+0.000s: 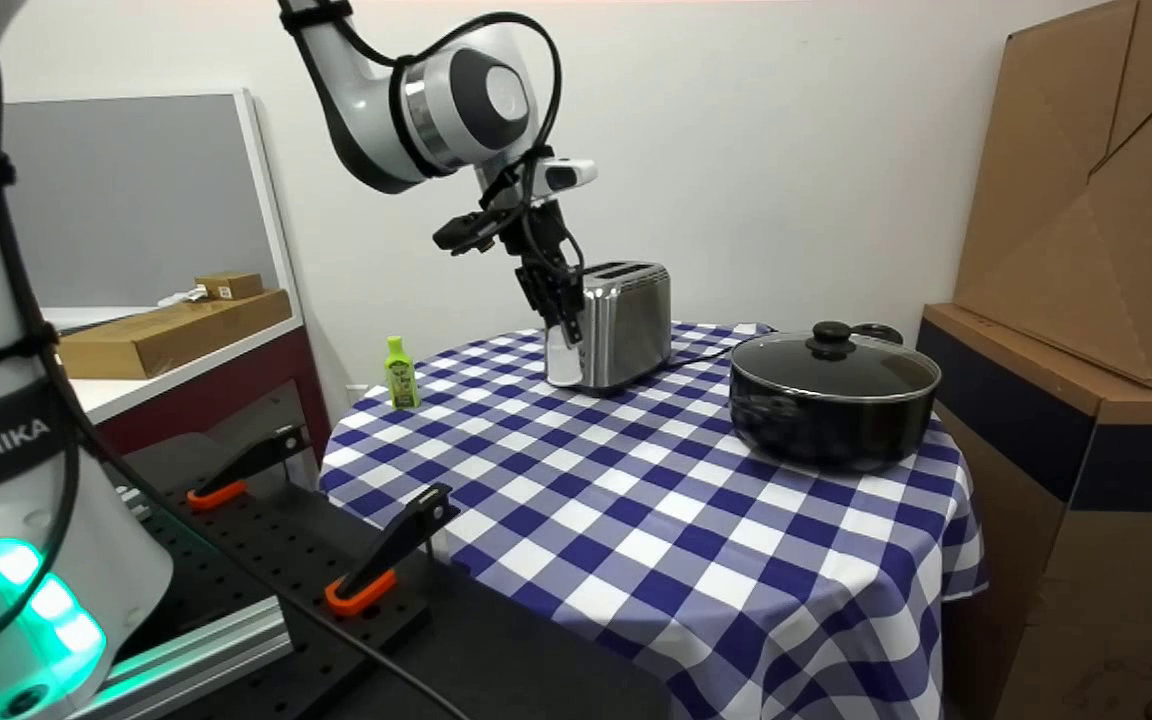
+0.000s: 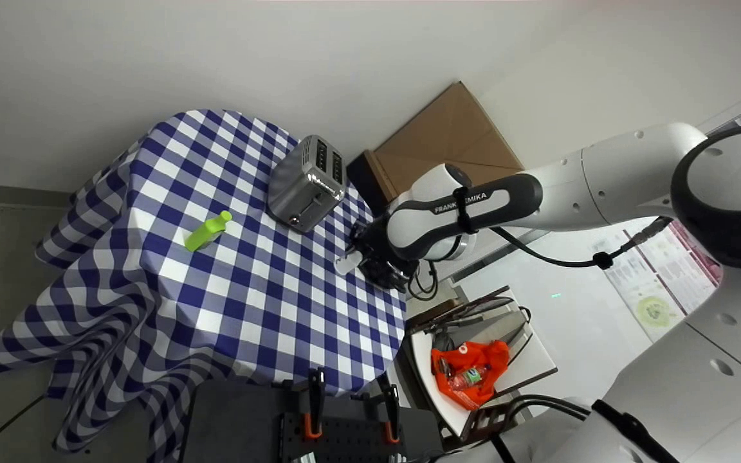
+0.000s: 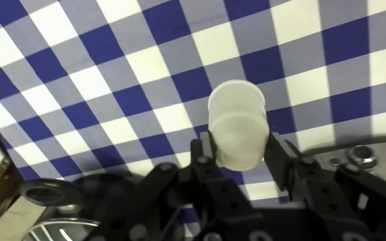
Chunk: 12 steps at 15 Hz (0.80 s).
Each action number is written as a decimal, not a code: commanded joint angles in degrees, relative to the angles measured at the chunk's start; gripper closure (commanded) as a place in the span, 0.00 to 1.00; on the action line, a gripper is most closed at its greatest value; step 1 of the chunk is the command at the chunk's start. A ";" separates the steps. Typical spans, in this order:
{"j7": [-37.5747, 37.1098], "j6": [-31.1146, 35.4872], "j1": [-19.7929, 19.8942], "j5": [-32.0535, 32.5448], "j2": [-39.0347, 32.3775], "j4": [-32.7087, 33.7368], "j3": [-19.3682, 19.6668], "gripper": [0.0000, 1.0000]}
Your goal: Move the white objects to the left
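The white object is a small white cylinder (image 1: 564, 364). It is held in the air well above the table, close beside the silver toaster (image 1: 636, 325) in an exterior view. It also shows as a small white shape (image 2: 347, 263) at the gripper's tip in an exterior view. In the wrist view the cylinder (image 3: 239, 134) sits between my two fingers, which touch it on both sides. My gripper (image 3: 239, 142) is shut on it. Its base is off the cloth. The gripper also shows tilted downward (image 1: 566, 328) in an exterior view.
A small green bottle (image 1: 401, 377) stands near the table edge; it also shows in an exterior view (image 2: 208, 232). A black lidded pot (image 1: 831, 410) stands on the checkered cloth (image 1: 636, 500). The toaster's corner (image 3: 364, 164) is close to my right finger. Clamps (image 1: 391, 550) line the robot's base.
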<state>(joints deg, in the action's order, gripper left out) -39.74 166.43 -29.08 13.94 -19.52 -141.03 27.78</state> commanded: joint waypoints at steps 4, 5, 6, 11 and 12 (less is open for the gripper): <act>-11.54 -6.13 -14.83 12.54 3.69 1.01 1.20 0.83; -12.70 -7.08 -16.48 13.08 3.48 1.65 1.02 0.83; -13.72 -7.84 -18.06 13.27 2.85 2.46 0.74 0.83; -20.88 -12.25 -14.37 16.68 0.95 6.61 -8.74 0.83; -21.82 -12.66 -13.40 16.40 0.30 7.32 -10.52 0.83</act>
<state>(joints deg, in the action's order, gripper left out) -57.82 156.02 -45.67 28.82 -17.22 -136.71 22.05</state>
